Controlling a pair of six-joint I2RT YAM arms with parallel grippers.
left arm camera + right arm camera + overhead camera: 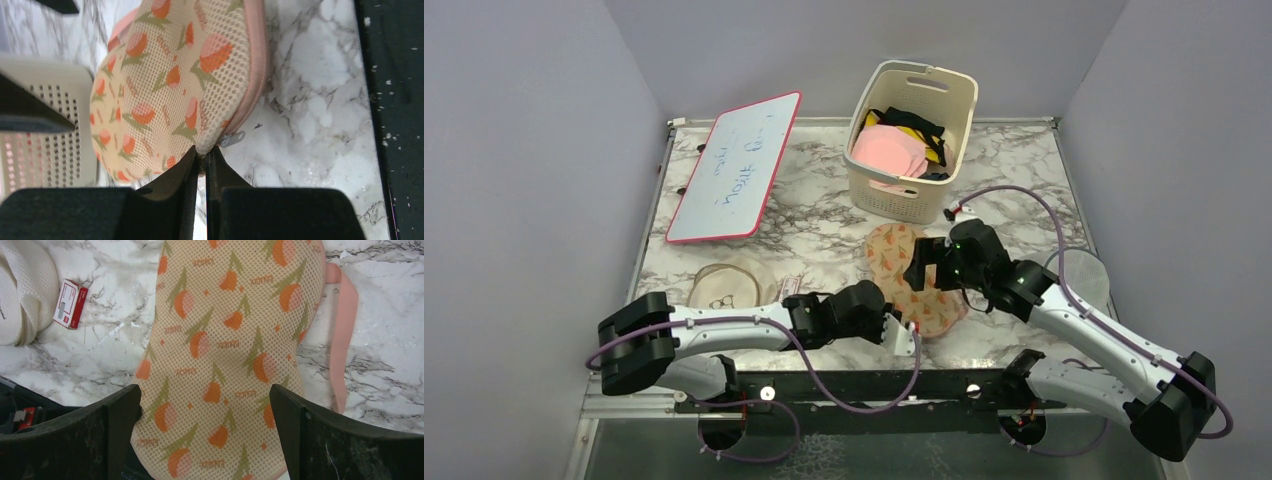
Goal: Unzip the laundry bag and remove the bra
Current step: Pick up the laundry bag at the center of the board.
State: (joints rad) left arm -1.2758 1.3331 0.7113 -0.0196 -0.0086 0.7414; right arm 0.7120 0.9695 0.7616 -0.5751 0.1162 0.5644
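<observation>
The laundry bag lies flat on the marble between my two arms, a beige two-lobed mesh pouch with orange prints and pink zip edging. My left gripper sits at the bag's near lobe. In the left wrist view it is shut on the bag's edge, right beside the silver zip pull. My right gripper hovers open over the bag's waist, one finger on each side, and it covers the bag's middle from above. A pink loop lies beside the bag. The bra is hidden.
A cream slotted basket with pink and black garments stands just behind the bag. A red-framed whiteboard lies at the back left. White mesh rounds sit at the left and the right. A small red-and-white box lies nearby.
</observation>
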